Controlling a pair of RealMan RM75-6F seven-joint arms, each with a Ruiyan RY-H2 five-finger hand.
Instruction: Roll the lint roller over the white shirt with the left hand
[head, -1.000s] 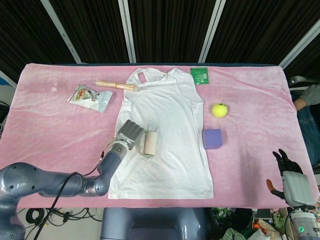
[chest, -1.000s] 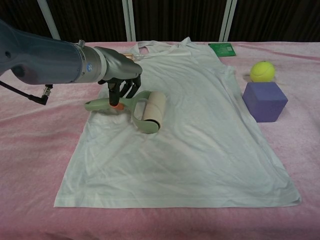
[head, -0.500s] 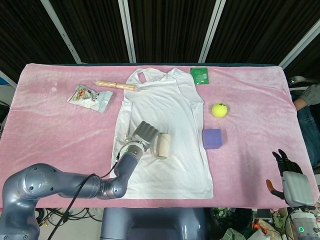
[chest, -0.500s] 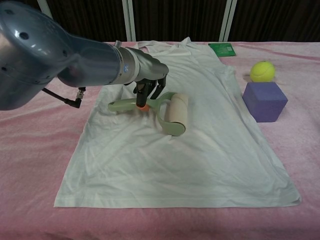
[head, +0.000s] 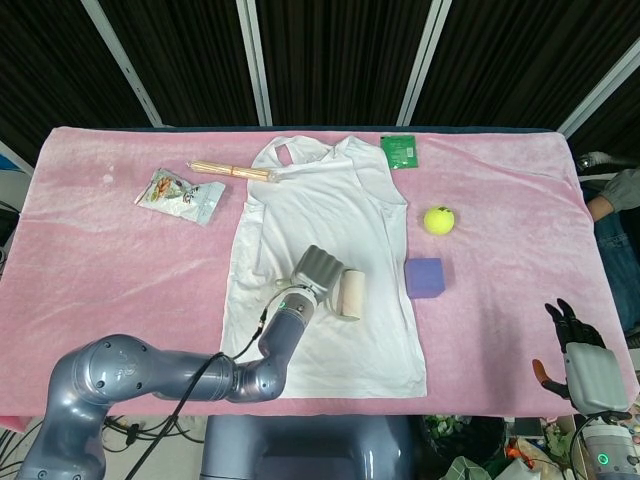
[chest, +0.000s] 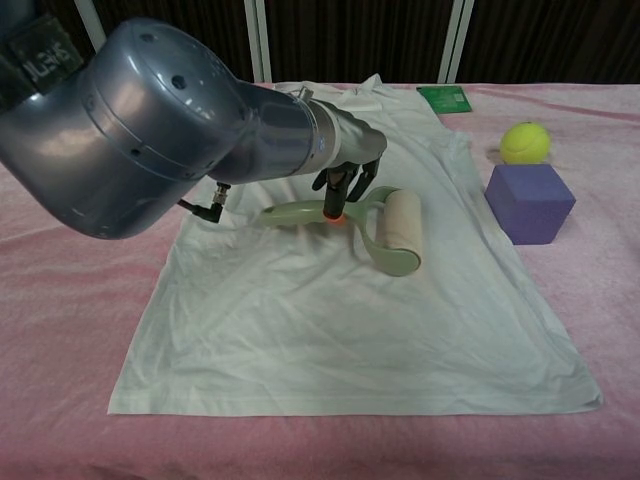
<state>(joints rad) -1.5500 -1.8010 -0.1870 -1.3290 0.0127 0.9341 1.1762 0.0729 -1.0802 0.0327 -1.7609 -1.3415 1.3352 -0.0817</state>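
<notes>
A white sleeveless shirt (head: 330, 250) (chest: 350, 310) lies flat on the pink table cover. My left hand (head: 318, 268) (chest: 348, 165) grips the pale green handle of the lint roller (chest: 385, 228). Its cream roll (head: 350, 294) (chest: 404, 224) lies on the shirt's right middle, toward the purple cube. My left forearm fills the upper left of the chest view and hides part of the shirt. My right hand (head: 578, 340) hangs at the lower right of the head view, off the table, fingers apart and holding nothing.
A purple cube (head: 424, 277) (chest: 529, 202) and a yellow tennis ball (head: 439, 219) (chest: 525, 142) lie right of the shirt. A green packet (head: 400, 150) (chest: 445, 96) is by the collar. A snack bag (head: 180, 194) and wooden sticks (head: 230, 170) sit at the back left.
My left hand has carried the lint roller rightward across the shirt, from its left side to its right middle. My right hand has stayed still.
</notes>
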